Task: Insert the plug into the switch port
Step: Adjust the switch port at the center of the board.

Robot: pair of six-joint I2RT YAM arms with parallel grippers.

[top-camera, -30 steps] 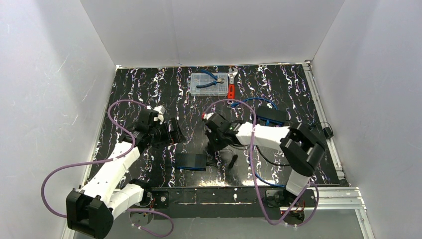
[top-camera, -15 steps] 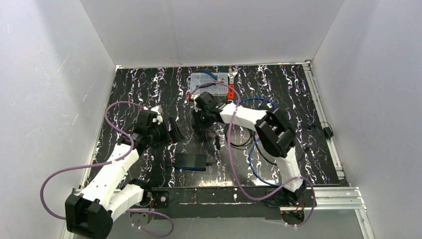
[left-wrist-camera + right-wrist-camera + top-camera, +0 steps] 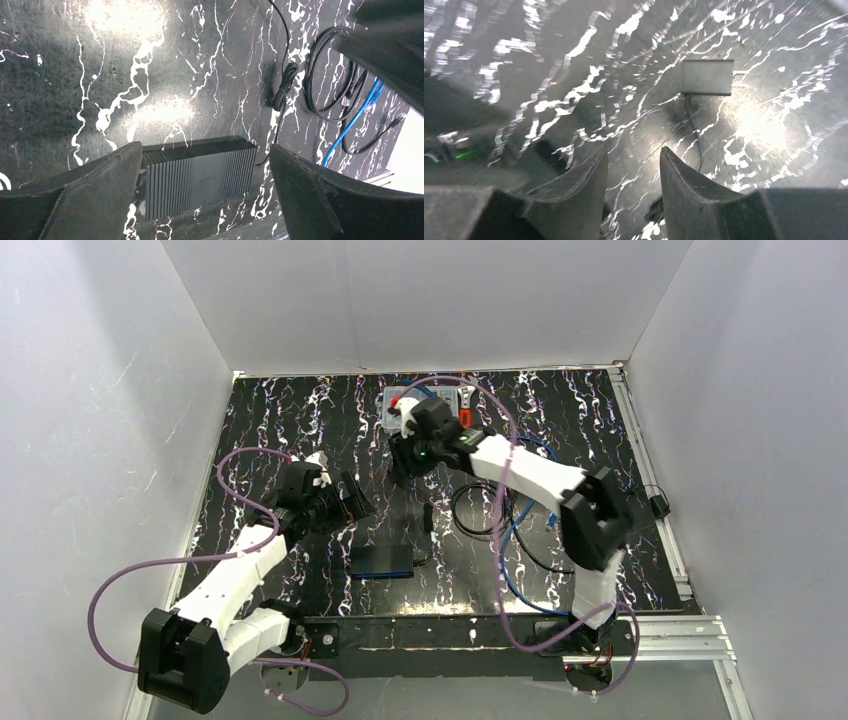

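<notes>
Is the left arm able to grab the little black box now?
Probably yes: the left end effector hangs open above the black box, nothing between them, and the cables lie off to one side.

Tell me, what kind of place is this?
Probably a robot lab bench: plain white walls box in a black white-veined tabletop, a white-and-black left robot arm and matching right arm are bolted at its near edge, and a blue cable lies loose.

Right arm's tool [image 3: 408, 454] hovers just beside the clear plastic parts box [image 3: 440, 403] near the black marbled desk's [image 3: 290, 420] far edge. Left arm's tool [image 3: 348, 502] hangs up-left of the small flat matte-black rectangular box [image 3: 382, 561], with a bundled black cable [image 3: 427, 517] near that box's right end.
</notes>
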